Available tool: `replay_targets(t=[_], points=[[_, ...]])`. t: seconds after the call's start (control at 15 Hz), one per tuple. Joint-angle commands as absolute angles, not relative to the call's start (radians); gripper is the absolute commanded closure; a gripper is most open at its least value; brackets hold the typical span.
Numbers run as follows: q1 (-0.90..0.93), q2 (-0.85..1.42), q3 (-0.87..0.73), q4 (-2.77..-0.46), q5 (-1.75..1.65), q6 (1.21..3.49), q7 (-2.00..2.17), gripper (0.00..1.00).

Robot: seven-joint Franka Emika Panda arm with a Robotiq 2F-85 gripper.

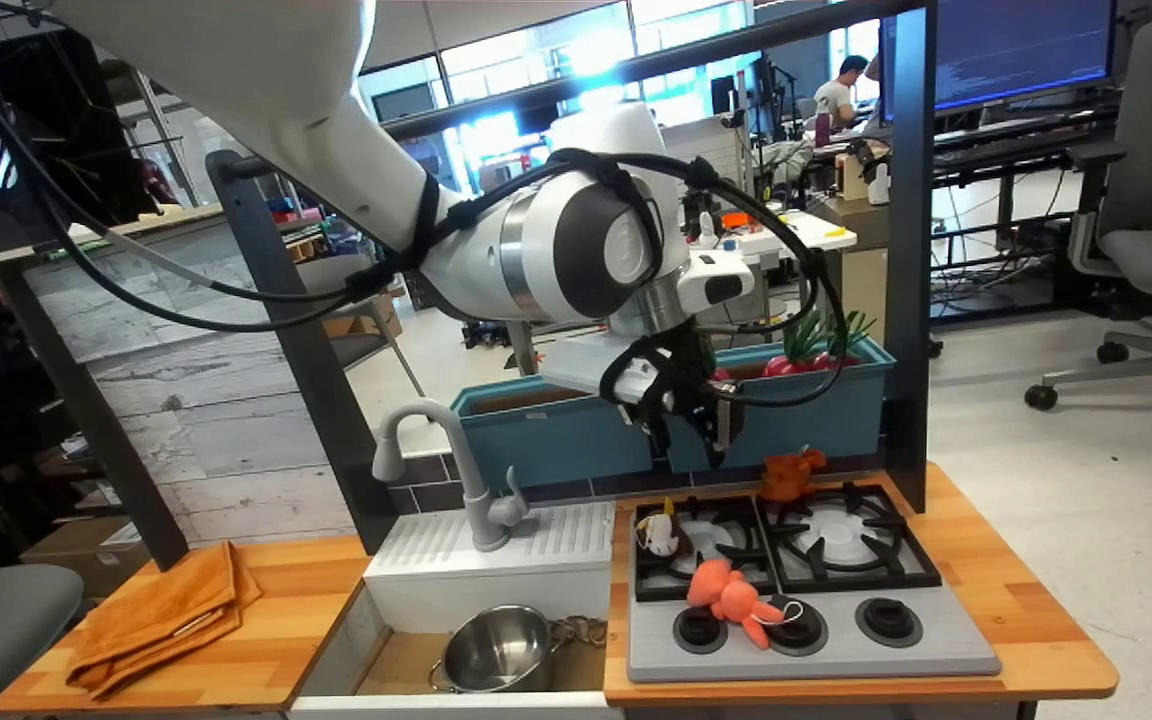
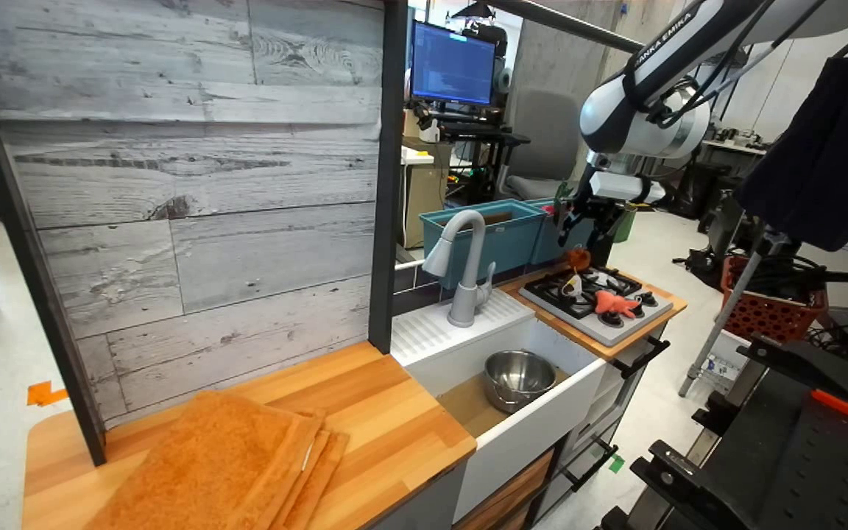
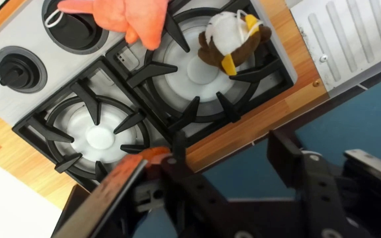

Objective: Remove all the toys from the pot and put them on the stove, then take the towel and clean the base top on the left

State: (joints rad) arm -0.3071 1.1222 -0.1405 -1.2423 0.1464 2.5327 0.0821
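The pot point(image 1: 501, 645) looks empty; three toys point(image 1: 734, 598) sit on the stove point(image 1: 839, 606), one by its back edge. The claw point(image 3: 229, 147) gapes wide, holding nothing. Wiping with the towel point(image 1: 164, 615) seems outstanding.

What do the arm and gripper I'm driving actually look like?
The arm is white and smoothly rounded, with silver metal bands and a dark joint cap around a pale disc. Black cables run along it, tied with black straps; white lettering ends in EMIKA. The gripper is black, with jointed fingers and flat, blocky pads.
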Motion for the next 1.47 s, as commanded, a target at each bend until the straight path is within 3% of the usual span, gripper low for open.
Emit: replay_targets(t=[0.0, 0.33, 0.73, 0.8, 1.0, 1.2, 1.4], points=[[-0.323, 0.971, -0.087, -1.473, 0.145, 2.686, -0.078, 0.03], [-0.475, 0.808, 0.169, -1.699, 0.181, 2.899, -0.346, 0.0], [-0.695, 0.561, 0.491, -1.985, 0.292, 2.706, -0.54, 0.0], [-0.612, 0.67, 0.405, -1.856, 0.269, 2.776, -0.501, 0.0], [-0.629, 0.574, 0.434, -1.951, 0.313, 2.719, -0.529, 0.0], [-0.406, 0.618, 0.194, -1.884, 0.165, 2.609, -0.325, 0.0], [-0.265, 0.665, 0.066, -1.846, 0.096, 2.476, -0.217, 0.0]])
